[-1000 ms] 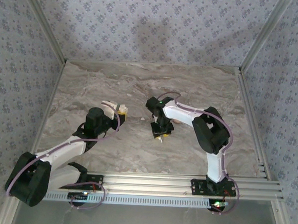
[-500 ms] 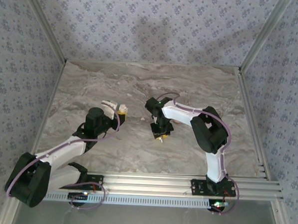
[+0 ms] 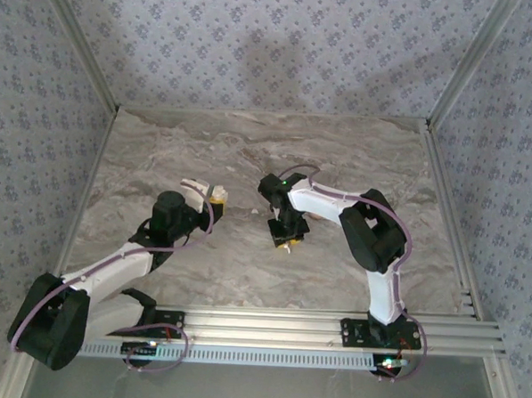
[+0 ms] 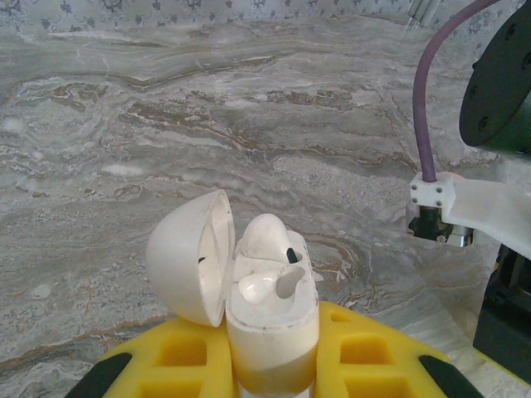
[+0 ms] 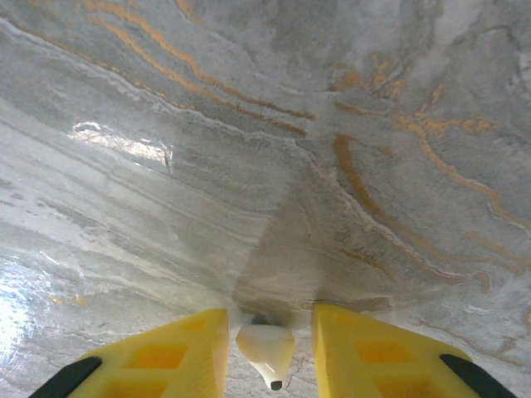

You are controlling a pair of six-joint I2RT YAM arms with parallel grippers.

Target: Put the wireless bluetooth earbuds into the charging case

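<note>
Left end effector (image 4: 272, 333) is pressed together on the charging case (image 4: 274, 319), the yellow fingers (image 4: 182, 352) clamping its lower body from both sides. The case is upright with its lid (image 4: 189, 259) swung open to the left. One earbud (image 4: 267, 239) is already in the case, white bulb sticking up out of the top, dark spot on its side. The case is held over the left-centre of the marble surface (image 3: 366, 160).

Right end effector (image 5: 270, 315) is pointing down at the surface near the middle, close to the case but apart from it. It has the second earbud (image 5: 265, 347), a small white piece with a dark tip, between its part-open yellow fingers (image 5: 170, 356), not yet pinched. That earbud is on the surface, with a shadow beneath it. The right arm (image 4: 485, 207) shows at the edge of the left wrist view, well right of the open case.
</note>
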